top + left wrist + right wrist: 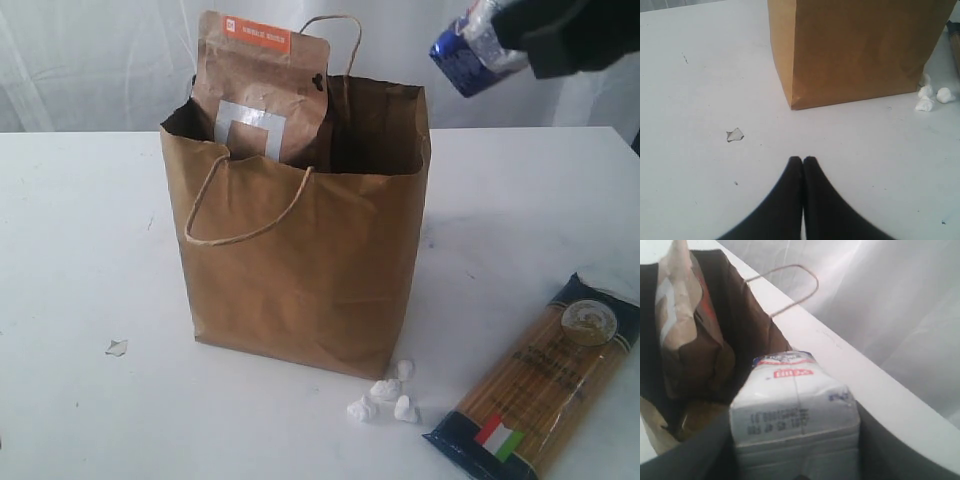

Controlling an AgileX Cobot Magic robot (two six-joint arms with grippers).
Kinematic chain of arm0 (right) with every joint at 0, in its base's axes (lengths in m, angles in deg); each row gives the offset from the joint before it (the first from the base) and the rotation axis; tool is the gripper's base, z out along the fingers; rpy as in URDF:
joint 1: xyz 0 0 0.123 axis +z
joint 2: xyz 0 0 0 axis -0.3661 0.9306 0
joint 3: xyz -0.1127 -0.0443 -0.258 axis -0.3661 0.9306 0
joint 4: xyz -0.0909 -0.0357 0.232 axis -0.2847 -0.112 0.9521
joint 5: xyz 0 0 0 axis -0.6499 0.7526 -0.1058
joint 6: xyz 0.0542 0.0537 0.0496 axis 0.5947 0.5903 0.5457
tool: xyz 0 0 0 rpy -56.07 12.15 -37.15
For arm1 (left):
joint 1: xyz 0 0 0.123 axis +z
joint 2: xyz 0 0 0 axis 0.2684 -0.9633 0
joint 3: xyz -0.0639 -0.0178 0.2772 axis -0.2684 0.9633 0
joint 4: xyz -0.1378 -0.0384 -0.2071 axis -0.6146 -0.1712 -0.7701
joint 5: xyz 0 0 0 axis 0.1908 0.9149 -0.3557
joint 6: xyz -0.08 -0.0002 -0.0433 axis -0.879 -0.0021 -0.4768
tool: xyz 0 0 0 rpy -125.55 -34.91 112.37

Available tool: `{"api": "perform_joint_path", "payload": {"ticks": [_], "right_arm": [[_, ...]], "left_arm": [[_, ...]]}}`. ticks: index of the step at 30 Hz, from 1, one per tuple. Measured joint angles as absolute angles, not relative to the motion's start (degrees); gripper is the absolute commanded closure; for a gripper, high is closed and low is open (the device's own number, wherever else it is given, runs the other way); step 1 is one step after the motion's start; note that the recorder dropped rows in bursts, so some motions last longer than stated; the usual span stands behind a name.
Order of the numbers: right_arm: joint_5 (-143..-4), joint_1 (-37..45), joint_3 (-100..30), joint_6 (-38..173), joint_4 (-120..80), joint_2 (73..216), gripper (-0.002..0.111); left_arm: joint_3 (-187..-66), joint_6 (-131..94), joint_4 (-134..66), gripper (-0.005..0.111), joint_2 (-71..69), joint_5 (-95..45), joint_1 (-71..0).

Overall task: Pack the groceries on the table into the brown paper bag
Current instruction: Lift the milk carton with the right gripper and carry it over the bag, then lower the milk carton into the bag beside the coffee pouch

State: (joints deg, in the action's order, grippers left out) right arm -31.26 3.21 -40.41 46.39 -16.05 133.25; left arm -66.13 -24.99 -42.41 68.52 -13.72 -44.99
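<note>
Right jaws, raised near the brown paper bag, grip the small white-blue carton; left jaws closed.

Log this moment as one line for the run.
right pincer: holds carton, raised near bag | left pincer: shut, empty | pouch: in bag | spaghetti: on table

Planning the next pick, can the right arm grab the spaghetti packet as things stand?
Probably not yet: the right pincer holds the carton aloft near the brown paper bag. The spaghetti packet lies uncovered on the table.
</note>
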Motion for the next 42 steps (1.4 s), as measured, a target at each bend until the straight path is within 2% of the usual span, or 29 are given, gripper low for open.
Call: {"api": "perform_joint_path", "payload": {"ticks": [14,42], "right_arm": [[-23.8,9.2,-52.4,36.3,-12.8,148.4,0.108],[-17.4,11.7,-54.3,25.6,-19.1,158.7,0.108]], "left_arm": [[-66.1,-25.0,-42.4,0.107,68.5,-13.7,-45.0],[-66.1,-25.0,-42.4,0.107,68.5,-13.7,-45.0]]}}
